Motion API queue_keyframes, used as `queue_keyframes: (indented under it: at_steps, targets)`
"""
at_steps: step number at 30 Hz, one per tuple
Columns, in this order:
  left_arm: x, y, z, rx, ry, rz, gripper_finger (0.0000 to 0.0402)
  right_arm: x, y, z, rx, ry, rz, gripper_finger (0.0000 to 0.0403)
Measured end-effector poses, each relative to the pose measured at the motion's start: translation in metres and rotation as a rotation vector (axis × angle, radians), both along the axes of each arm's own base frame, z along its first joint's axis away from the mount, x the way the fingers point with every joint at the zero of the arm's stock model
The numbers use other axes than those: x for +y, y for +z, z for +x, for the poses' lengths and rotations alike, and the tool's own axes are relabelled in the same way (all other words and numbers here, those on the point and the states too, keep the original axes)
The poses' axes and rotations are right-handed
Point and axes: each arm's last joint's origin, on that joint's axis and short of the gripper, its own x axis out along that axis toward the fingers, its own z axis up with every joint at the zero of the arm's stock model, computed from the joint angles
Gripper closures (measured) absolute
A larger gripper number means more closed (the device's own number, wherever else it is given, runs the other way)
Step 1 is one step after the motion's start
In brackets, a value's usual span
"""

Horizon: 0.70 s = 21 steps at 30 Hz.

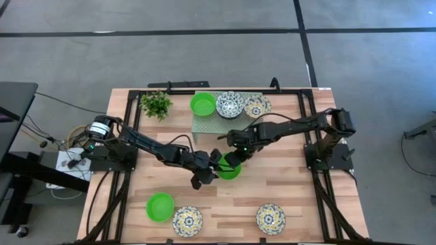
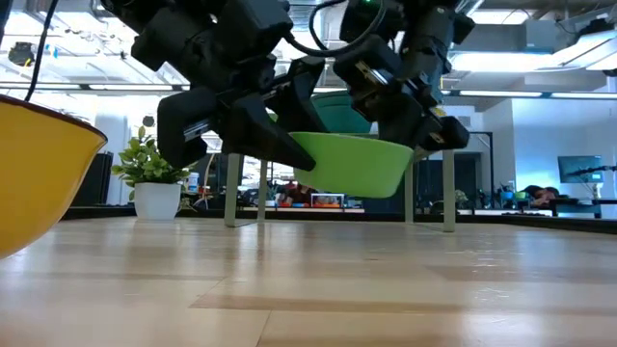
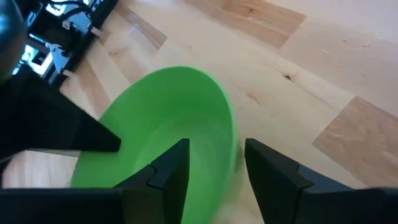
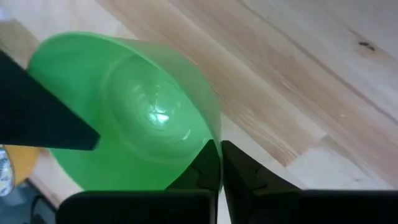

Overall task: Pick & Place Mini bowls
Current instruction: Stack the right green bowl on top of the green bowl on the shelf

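Pale plank table [image 1: 286, 184] on a grey floor; lab room with ceiling lights behind. Green bowl [image 1: 230, 169] lifted clear of the wood at mid-table, right gripper [image 1: 229, 158] clenched on its rim, left gripper [image 1: 210, 165] closing, fingers [image 3: 168, 171] straddling the opposite rim. Beyond the grippers: rack [image 1: 204, 122] with three bowls, plant [image 1: 157, 104] beside it. Nearer the front edge: second green bowl [image 1: 159, 206], two patterned bowls [image 1: 187, 220].

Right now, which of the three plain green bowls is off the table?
The green bowl at the table's middle, lifted between both grippers. The other two rest: one on the rack, one at the near left edge.
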Motion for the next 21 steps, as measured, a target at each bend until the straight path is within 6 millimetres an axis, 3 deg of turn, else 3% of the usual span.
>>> queue_keyframes:
  at_steps: [6, 15, 21]
  targets:
    - [0.000, 0.000, -0.001, -0.004, -0.035, 0.056, 0.0294, 0.001, 0.012, 0.002, 0.012, 0.032, 0.019, 0.0393]
    - [0.000, -0.003, -0.002, 0.020, -0.041, 0.071, 0.0385, 0.001, 0.033, 0.010, -0.065, 0.130, 0.001, 0.0338]
    - [-0.001, -0.003, -0.002, 0.016, -0.037, 0.080, 0.0385, 0.002, 0.046, 0.012, -0.074, 0.180, -0.003, 0.0313]
